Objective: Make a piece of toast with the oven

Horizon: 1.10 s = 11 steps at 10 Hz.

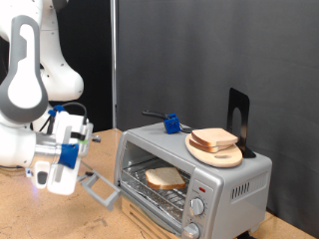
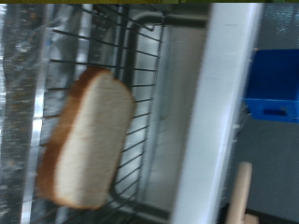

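The silver oven (image 1: 234,184) stands at the exterior view's right with its door (image 1: 104,189) folded down open. A piece of toast (image 1: 164,179), pale with a light-brown crust, lies flat on the wire rack inside. The wrist view looks into the oven and shows the same slice (image 2: 89,140) on the rack (image 2: 140,84). My gripper (image 1: 52,177) hangs at the exterior view's left, just beyond the open door's handle and apart from it, with nothing seen between its fingers. The fingers do not show in the wrist view.
A round wooden plate (image 1: 221,157) with two more bread slices (image 1: 213,138) sits on the oven's top, next to a blue object (image 1: 171,124) and a black upright stand (image 1: 237,118). Two knobs (image 1: 197,207) are on the oven's front panel. A dark curtain hangs behind.
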Motion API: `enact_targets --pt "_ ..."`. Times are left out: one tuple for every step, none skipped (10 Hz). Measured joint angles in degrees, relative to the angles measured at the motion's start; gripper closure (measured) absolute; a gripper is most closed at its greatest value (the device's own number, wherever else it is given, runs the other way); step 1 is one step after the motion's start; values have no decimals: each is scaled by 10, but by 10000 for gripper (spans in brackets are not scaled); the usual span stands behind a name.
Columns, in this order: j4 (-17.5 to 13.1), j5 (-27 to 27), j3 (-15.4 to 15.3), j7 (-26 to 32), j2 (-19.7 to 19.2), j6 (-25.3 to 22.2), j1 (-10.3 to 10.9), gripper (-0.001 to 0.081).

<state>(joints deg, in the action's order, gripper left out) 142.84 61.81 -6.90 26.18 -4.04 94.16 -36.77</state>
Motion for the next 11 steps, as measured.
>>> enact_targets --pt "5 3 -6 -5 12 -9 2 124" --pt "11 7 -12 -10 25 -20 3 124" --pt "21 12 -18 -13 40 -27 6 124" --pt "33 19 -23 -14 56 -40 8 124" --pt "46 25 -29 -14 74 -49 10 124" --pt "60 34 -34 -16 92 -55 13 124" --pt "75 44 -41 -21 111 -57 16 124" --pt "91 57 -49 -25 132 -56 21 124" --pt "109 73 -59 -29 153 -52 27 124" --pt "126 87 -69 -32 173 -43 33 124" --pt "139 96 -77 -34 189 -36 37 124"
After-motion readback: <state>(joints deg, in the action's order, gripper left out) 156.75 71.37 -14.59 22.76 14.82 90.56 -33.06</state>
